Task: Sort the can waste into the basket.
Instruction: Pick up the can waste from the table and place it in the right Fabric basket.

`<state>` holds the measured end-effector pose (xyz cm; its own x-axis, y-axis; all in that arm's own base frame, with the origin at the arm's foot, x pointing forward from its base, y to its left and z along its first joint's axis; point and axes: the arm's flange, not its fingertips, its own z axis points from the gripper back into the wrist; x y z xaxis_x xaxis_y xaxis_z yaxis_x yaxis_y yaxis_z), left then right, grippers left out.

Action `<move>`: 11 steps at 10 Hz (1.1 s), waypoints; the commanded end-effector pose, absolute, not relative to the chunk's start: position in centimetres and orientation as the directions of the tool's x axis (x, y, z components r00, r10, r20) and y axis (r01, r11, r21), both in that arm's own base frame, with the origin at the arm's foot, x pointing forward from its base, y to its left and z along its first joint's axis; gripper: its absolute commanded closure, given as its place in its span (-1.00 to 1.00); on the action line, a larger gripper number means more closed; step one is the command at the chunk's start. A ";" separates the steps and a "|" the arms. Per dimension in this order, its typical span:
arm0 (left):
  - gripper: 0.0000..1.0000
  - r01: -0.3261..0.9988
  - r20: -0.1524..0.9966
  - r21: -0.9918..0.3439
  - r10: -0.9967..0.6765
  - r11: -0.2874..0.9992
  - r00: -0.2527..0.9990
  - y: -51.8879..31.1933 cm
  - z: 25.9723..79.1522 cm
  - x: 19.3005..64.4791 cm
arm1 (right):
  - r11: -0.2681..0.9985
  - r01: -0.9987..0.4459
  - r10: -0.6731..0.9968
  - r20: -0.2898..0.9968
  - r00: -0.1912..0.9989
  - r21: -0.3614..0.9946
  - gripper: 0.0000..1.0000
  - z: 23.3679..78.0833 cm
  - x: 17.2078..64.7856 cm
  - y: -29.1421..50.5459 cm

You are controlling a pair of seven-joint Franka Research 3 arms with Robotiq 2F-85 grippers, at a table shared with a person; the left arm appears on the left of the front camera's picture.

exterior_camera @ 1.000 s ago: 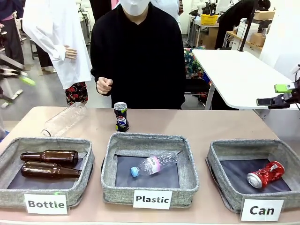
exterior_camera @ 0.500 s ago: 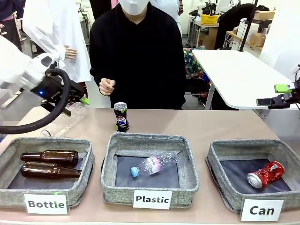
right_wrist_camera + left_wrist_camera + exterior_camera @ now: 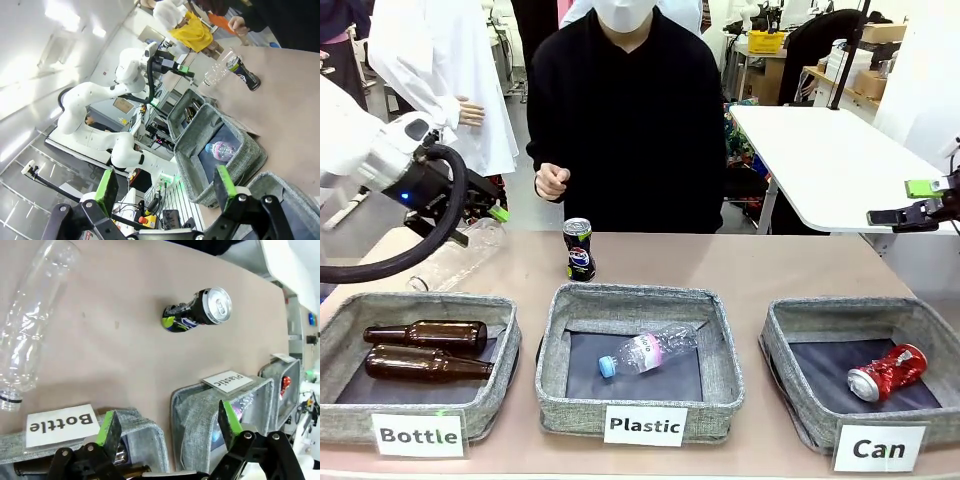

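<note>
Hovering, front view: my left fingers [image 3: 500,213] above the left end of the bench [image 3: 770,265], right fingers [image 3: 923,187] off its right edge; Pepsi can [image 3: 578,250] upright mid-bench, red can [image 3: 887,372] lying in Can basket [image 3: 840,308] | left wrist: fingers spread, empty | right wrist: fingers spread, empty

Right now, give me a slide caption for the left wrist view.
Open left gripper looks down on the table: Pepsi can standing, clear bottle lying apart.
</note>
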<state>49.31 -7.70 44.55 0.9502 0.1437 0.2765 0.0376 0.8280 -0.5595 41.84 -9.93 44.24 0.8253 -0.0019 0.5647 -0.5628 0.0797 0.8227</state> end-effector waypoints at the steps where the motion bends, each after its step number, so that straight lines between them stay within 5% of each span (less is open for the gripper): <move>1: -1.00 0.221 0.426 -0.472 0.001 0.853 0.905 -7.2 46.0 51.1 | 0.064 -0.571 -0.021 0.573 0.819 0.819 -1.00 44.5 41.9 -9.9; 3: -1.00 0.662 0.677 -0.237 -0.367 0.711 0.637 -9.2 45.9 51.0 | 0.064 -0.571 -0.021 0.573 0.819 0.819 -1.00 44.5 41.9 -9.9; 4: -1.00 0.777 0.772 -0.138 -0.426 0.614 0.473 -9.4 45.8 51.0 | 0.064 -0.571 -0.021 0.573 0.819 0.819 -1.00 44.5 41.9 -9.9; 6: -1.00 0.872 0.841 -0.099 -0.428 0.479 0.331 -8.9 44.7 49.5 | 0.064 -0.571 -0.021 0.573 0.819 0.819 -1.00 44.5 41.9 -9.9; 8: -1.00 0.907 0.881 -0.179 -0.348 0.382 0.321 -2.1 49.2 44.4 | 0.064 -0.571 -0.021 0.573 0.819 0.819 -1.00 44.5 41.9 -9.9; 11: -1.00 0.871 0.858 -0.207 -0.345 0.446 0.381 9.8 57.4 36.3 | 0.064 -0.571 -0.021 0.573 0.819 0.819 -1.00 44.5 41.9 -9.9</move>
